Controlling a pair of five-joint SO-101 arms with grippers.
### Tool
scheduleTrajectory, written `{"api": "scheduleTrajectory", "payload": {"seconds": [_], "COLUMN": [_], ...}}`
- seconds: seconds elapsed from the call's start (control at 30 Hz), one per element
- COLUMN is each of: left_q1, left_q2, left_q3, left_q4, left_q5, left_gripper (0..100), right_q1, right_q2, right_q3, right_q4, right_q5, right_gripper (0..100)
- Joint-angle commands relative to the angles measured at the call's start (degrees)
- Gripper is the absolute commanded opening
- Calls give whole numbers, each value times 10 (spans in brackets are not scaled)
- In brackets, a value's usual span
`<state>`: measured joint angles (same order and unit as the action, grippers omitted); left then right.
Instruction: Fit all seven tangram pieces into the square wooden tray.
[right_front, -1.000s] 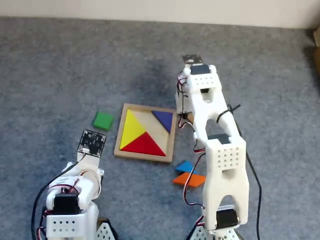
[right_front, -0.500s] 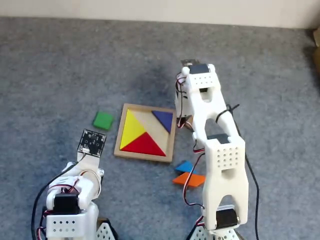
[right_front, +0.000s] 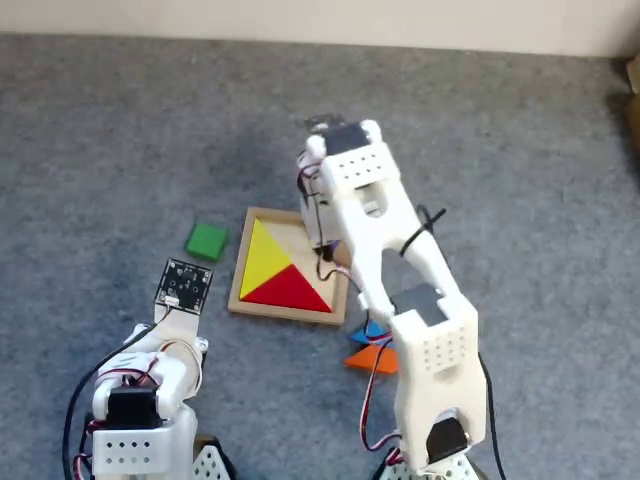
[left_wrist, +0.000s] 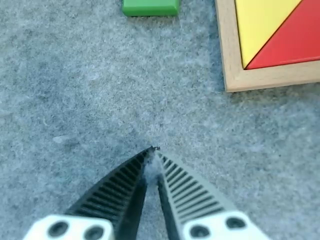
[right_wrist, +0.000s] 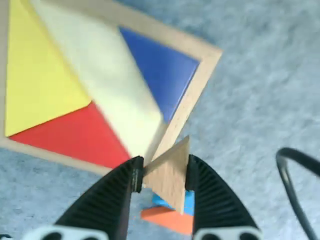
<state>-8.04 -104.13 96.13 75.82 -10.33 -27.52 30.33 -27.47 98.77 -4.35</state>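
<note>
The square wooden tray lies mid-table with a yellow triangle and a red triangle in it. In the right wrist view a blue triangle sits in the tray's corner beside bare tray floor. My right gripper is shut on a plain wooden triangle, held above the tray's rim. A green square lies left of the tray. A light blue piece and an orange piece lie near its lower right corner. My left gripper is shut, empty, low over carpet.
Grey carpet covers the whole table. The right arm stretches over the tray's right half and hides it from above. A black cable loops beside the right gripper. The left arm stays at the near left, short of the green square.
The right arm has swung left from beside the tray's right edge to over the tray, carrying the wooden triangle. The left arm has not moved.
</note>
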Motion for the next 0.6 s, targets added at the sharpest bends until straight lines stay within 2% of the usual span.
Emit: {"api": "scheduleTrajectory", "payload": {"seconds": [0.0,0.27,0.57], "left_q1": [-7,-7,-7], "left_q2": [-4,-4,-4], "left_q3": [10,10,10], "left_q4": [2,2,2], "left_q5": [2,2,2], "left_gripper": [5,5,5], "right_q1": [-19,-35,-35], "right_q2": [-48,-45,-45], "right_q3": [22,65,94], "right_q4": [0,-64,-104], "right_q5": [-56,-180,-196], "right_gripper": [63,63,67]}}
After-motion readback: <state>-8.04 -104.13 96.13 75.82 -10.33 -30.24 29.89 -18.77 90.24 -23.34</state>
